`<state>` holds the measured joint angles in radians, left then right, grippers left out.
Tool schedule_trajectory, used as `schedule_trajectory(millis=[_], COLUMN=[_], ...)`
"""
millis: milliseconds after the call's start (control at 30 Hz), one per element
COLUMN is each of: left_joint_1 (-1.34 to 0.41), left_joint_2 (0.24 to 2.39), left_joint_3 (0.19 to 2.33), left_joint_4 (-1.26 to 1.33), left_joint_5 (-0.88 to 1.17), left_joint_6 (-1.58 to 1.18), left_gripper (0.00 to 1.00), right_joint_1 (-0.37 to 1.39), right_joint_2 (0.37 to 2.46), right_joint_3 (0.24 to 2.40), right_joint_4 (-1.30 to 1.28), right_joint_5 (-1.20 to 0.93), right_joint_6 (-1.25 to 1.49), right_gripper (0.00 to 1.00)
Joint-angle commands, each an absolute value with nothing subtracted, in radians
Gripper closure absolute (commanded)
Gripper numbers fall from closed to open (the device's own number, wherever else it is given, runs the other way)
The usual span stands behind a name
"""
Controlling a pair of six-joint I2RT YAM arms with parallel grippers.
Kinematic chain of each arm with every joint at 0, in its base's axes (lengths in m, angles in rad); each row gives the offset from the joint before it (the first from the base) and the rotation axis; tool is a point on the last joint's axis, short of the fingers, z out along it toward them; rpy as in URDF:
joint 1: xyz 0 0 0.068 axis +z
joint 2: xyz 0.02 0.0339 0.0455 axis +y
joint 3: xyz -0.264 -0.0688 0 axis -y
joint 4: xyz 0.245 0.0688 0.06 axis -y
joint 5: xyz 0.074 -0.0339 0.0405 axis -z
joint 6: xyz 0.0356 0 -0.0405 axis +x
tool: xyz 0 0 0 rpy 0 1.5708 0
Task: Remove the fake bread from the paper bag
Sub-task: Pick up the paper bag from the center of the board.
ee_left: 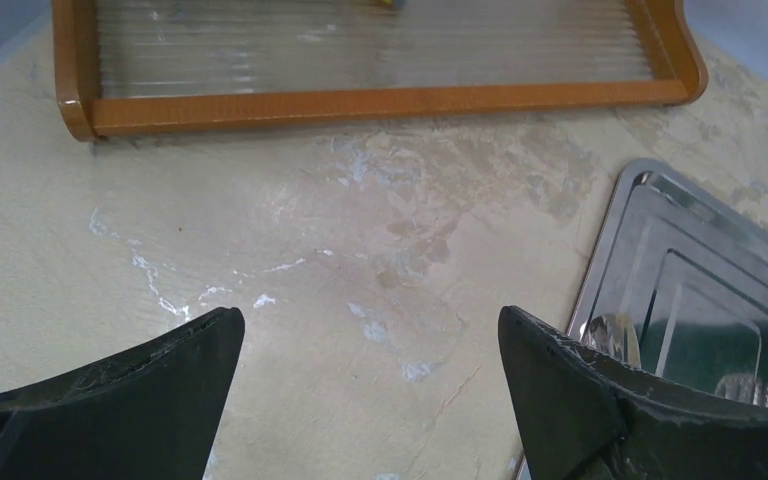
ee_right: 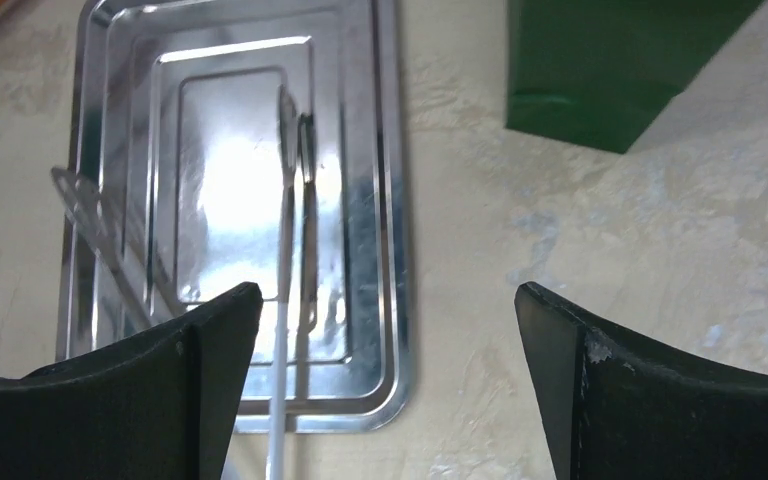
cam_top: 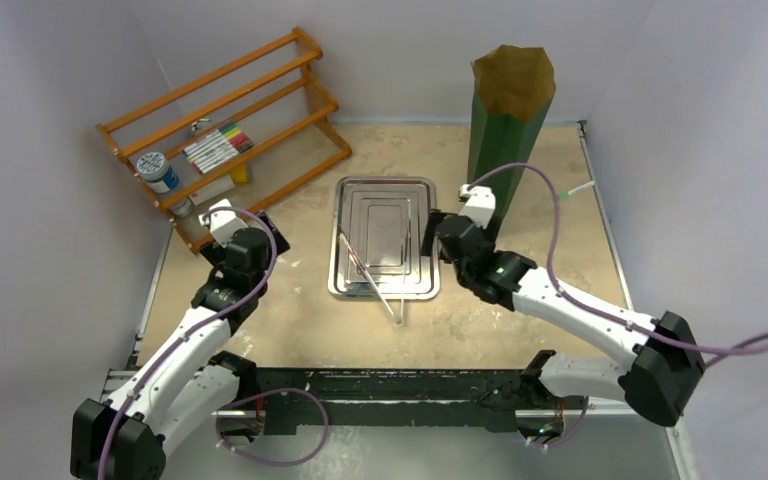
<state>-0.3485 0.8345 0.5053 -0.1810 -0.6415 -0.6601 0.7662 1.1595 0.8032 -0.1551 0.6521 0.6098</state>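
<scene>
Two grippers to report on, and neither has anything in it. My left gripper point(ee_left: 370, 315) is spread wide over bare table point(cam_top: 290, 320), with nothing between its fingers. It sits left of the metal tray point(cam_top: 385, 182) and on the near side of the wooden rack point(ee_left: 390, 105). From that wrist I see the rack's bottom rail across the top and a corner of the tray on the right.

My right gripper point(ee_right: 388, 290) is just as wide open and not touching a thing. It hangs over the table by the tray's right edge, in the gap between the tray and the paper bag point(cam_top: 505, 130). That wrist view puts the tray on the left and the bag's green base at the upper right.

The bag stands upright at the far right of the table, behind my right gripper, taller than anything else around. Its mouth is open and the brown inside shows. As for the fake bread, no camera sees down into the bag, so I can't tell where the pieces are.

Other stuff: a pair of long metal tongs point(ee_right: 285, 200) lies slantwise on the tray, one end poking out past the near rim. The rack at the far left holds a bunch of coloured markers point(cam_top: 218, 145) and a small jar point(cam_top: 157, 170) with a blue label.
</scene>
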Motion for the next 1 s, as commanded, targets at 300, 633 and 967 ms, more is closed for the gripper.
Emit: schedule_trajectory(millis=[300, 633, 967], left_joint_1=[-0.332, -0.323, -0.32], left_joint_2=[0.851, 0.851, 0.885], left_joint_3=[0.593, 0.612, 0.628], left_joint_4=[-0.145, -0.156, -0.131], left_joint_5=[-0.667, -0.646, -0.611], left_joint_6=[-0.705, -0.704, -0.713], left_gripper=[0.0, 0.0, 0.0], right_joint_1=[1.094, 1.115, 1.08], right_joint_2=[1.529, 1.521, 1.483], right_joint_3=[1.09, 1.06, 1.247], right_joint_4=[-0.414, -0.298, -0.315], right_joint_5=[0.884, 0.783, 0.938], right_joint_6=[0.787, 0.644, 0.468], right_gripper=[0.0, 0.0, 0.0])
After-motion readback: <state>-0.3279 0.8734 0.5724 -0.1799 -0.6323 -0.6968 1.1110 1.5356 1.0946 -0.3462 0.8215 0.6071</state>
